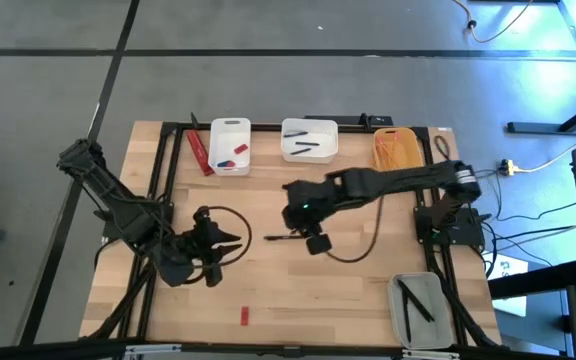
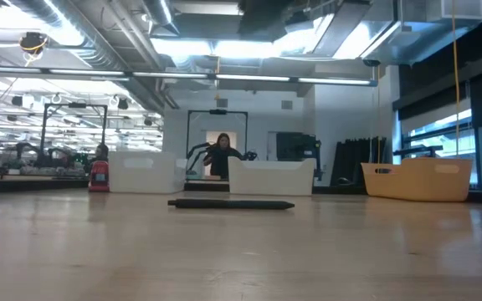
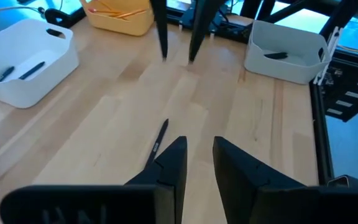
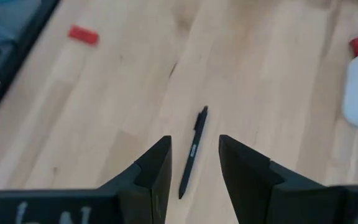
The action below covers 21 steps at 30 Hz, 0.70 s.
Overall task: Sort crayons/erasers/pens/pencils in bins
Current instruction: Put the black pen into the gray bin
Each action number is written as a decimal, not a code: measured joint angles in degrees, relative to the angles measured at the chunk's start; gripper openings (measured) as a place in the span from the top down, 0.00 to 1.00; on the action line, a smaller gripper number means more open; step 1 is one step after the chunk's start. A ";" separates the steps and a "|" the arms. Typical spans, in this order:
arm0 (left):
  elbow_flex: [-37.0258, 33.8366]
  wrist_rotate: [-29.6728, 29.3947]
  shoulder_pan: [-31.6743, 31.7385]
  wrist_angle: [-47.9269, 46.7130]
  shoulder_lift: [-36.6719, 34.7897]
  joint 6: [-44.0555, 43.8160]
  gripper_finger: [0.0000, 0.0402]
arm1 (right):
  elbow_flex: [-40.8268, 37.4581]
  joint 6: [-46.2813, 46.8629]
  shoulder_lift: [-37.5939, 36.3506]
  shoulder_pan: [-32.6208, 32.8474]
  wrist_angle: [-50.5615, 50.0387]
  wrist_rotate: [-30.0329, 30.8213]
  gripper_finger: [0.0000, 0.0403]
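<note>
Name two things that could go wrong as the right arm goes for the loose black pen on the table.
1. The right gripper hangs open over the pen, which lies flat on the table; the fingers may nudge or roll it rather than pinch it.
2. The left gripper points at the same pen from nearby, so the arms could probably collide if both move in.

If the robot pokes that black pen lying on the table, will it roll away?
Probably a little. The slim black plastic pen lies flat on the smooth wooden table, so a sideways nudge could roll it, though its clip might stop it soon. It looks stiff and light, so it should lift without bending. The open right end effector sits over it.
</note>
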 joint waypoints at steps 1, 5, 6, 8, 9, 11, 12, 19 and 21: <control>0.00 -0.07 -0.20 -0.01 0.00 -0.03 0.82 | 0.00 -0.13 1.13 0.00 0.08 0.00 0.66; 0.00 -1.39 -0.72 0.01 0.00 -0.05 0.82 | 0.00 -0.09 5.77 0.00 0.82 -0.02 0.66; 0.00 -1.48 -0.72 0.01 0.00 -0.05 0.82 | 0.00 -0.09 6.99 0.00 1.26 -0.02 0.66; 0.00 -1.57 -0.71 0.01 0.00 -0.05 0.82 | 0.00 -0.08 9.42 0.00 2.06 0.00 0.66; 0.00 -1.57 -0.71 0.01 0.00 -0.05 0.82 | 0.00 -0.07 10.49 0.00 2.85 -0.01 0.66; 0.00 -1.57 -0.71 0.01 0.02 -0.05 0.82 | 0.00 -0.03 12.43 0.00 4.58 0.00 0.66; 0.00 -1.57 -0.71 0.01 0.02 -0.05 0.82 | 0.00 0.18 13.32 0.00 5.32 0.03 0.66; 0.00 -1.59 -0.70 0.06 0.04 -0.08 0.82 | 0.02 1.72 17.91 -0.14 9.85 0.85 0.66; -0.02 -1.59 -0.69 0.03 0.04 -0.44 0.82 | 0.02 2.08 19.38 -0.34 9.76 0.90 0.66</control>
